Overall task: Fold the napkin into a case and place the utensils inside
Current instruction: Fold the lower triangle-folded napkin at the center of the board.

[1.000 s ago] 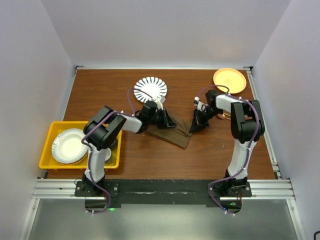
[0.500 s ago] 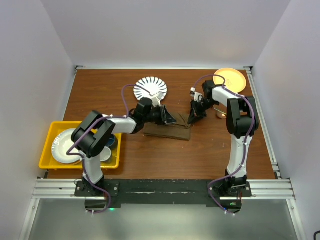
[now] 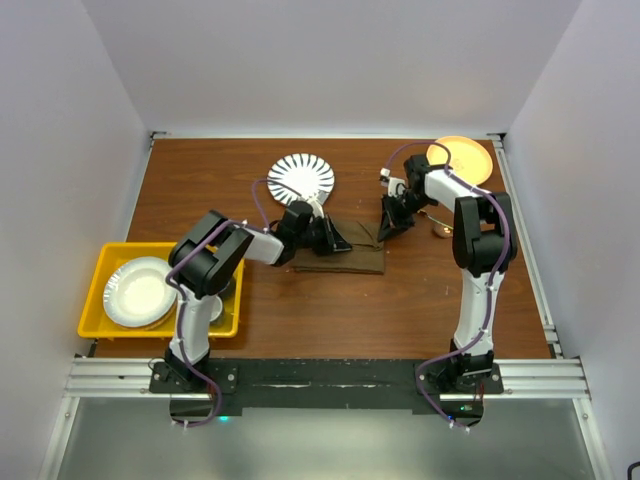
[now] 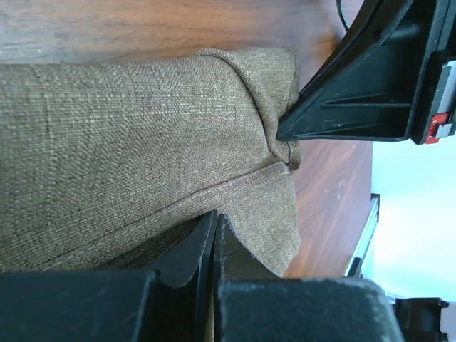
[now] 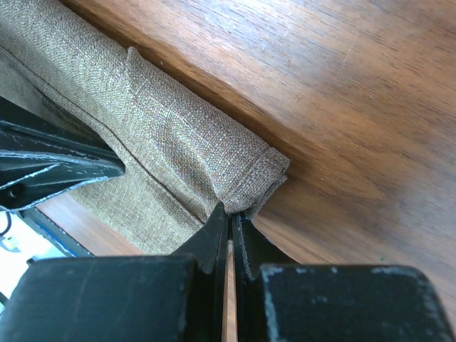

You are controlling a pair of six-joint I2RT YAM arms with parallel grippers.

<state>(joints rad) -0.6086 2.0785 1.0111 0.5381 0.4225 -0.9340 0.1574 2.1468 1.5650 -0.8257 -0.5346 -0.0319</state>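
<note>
Top view looks down from above and behind the arm bases, whole desk (image 3: 200,190) in sight; left wrist view, pressed close, looks past the left tool (image 4: 214,218) across the napkin (image 4: 128,135) to the right tool (image 4: 282,134); right wrist view faces back, just as close; all three share the napkin.

Napkin (image 4: 142,128) runs off the left edge in left wrist view, top-left in right wrist view. Utensils (image 3: 441,229) by right arm (image 3: 478,245): too small to tell apart.
</note>
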